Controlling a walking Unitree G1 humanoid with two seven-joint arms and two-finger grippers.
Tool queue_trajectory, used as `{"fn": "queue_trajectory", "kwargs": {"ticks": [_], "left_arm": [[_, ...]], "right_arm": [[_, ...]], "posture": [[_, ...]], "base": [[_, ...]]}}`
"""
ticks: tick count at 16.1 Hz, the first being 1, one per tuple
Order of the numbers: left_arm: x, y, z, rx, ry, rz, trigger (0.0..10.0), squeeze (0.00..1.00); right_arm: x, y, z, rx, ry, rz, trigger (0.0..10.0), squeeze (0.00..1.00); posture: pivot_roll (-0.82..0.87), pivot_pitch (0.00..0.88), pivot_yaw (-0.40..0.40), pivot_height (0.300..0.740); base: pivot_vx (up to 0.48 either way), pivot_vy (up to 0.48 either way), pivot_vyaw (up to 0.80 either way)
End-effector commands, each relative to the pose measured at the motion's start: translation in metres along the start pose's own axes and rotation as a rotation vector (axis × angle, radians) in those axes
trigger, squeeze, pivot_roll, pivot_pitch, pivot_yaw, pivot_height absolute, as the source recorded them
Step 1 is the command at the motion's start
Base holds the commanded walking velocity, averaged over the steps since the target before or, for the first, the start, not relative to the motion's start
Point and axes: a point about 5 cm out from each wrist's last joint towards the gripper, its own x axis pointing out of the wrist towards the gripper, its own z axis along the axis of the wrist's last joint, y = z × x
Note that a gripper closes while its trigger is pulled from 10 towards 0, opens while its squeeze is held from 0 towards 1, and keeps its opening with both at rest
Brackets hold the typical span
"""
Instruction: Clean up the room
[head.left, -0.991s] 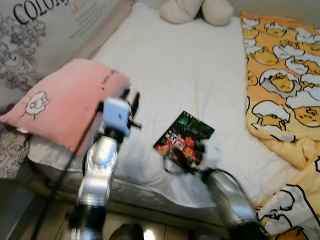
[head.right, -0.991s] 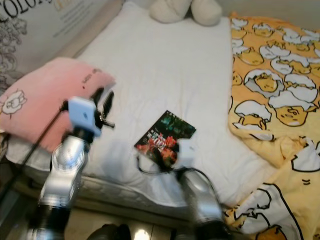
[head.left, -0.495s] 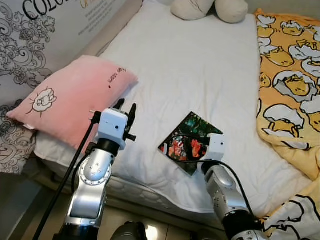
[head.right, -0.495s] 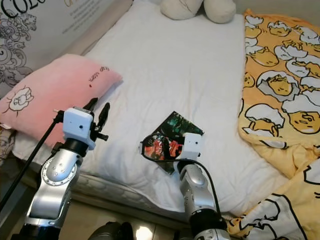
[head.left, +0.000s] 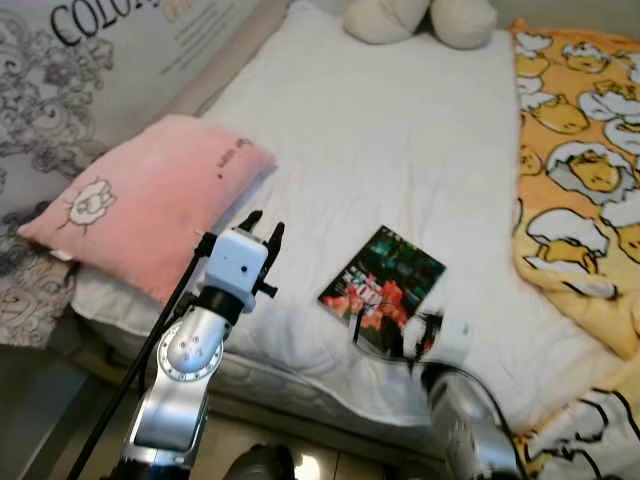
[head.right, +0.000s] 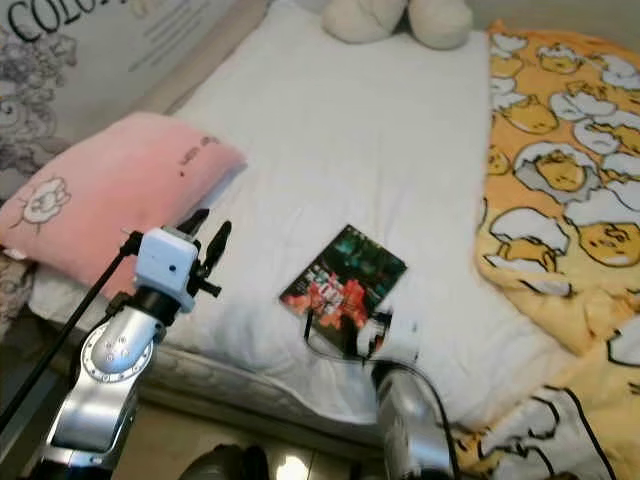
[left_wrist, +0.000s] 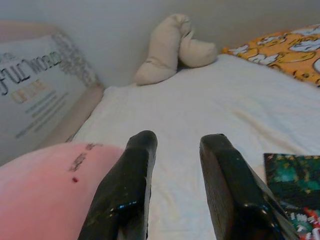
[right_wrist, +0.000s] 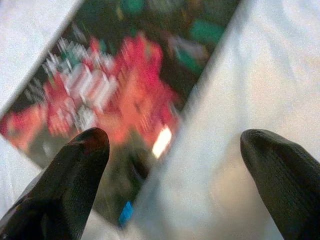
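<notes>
Left eye view: right gripper (head.left: 400, 335), fingers spread, at lower centre over a book (head.left: 383, 282) on the white bed (head.left: 380, 140); left gripper (head.left: 262, 228) unclenched.

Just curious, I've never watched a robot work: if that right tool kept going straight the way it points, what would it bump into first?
Most likely the book lying on the white bed sheet. The right tool is open and points down at the book's edge, though blur makes depth uncertain.

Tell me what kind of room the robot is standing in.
Most likely a bedroom: a bed with a white sheet, a pink pillow at its left edge, a yellow cartoon-print blanket on the right, and a cream plush toy at the far end.
</notes>
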Motion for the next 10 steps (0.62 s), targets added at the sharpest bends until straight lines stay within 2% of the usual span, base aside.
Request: {"fn": "queue_trajectory", "kwargs": {"ticks": [1, 3, 5, 7, 10], "left_arm": [[0.002, -0.003, 0.000, -0.002, 0.003, -0.011, 10.0, 0.00], [0.003, -0.003, -0.001, -0.004, 0.007, -0.009, 10.0, 0.00], [0.004, 0.001, -0.003, 0.004, 0.012, 0.003, 10.0, 0.00], [0.005, 0.003, -0.001, 0.010, 0.005, 0.015, 10.0, 0.00], [0.005, 0.000, -0.004, 0.015, 0.014, 0.006, 10.0, 0.00]], "right_arm": [[0.001, 0.011, -0.006, 0.062, 0.019, 0.030, 10.0, 0.00], [0.003, 0.013, -0.009, 0.077, 0.045, 0.049, 10.0, 0.00], [0.007, 0.020, -0.004, 0.042, 0.039, 0.079, 10.0, 0.00], [0.007, 0.035, 0.014, -0.096, -0.064, 0.143, 10.0, 0.00], [0.013, 0.039, 0.029, -0.181, -0.136, 0.143, 10.0, 0.00]], "posture": [[-0.03, 0.075, 0.051, 0.740], [-0.03, 0.071, 0.053, 0.740], [-0.02, 0.069, 0.053, 0.740], [-0.02, 0.070, 0.050, 0.740], [-0.01, 0.077, 0.048, 0.740]], "base": [[0.000, 0.000, 0.00], [0.000, 0.000, 0.00], [0.000, 0.000, 0.00], [0.000, 0.000, 0.00], [0.000, 0.000, 0.00]]}}
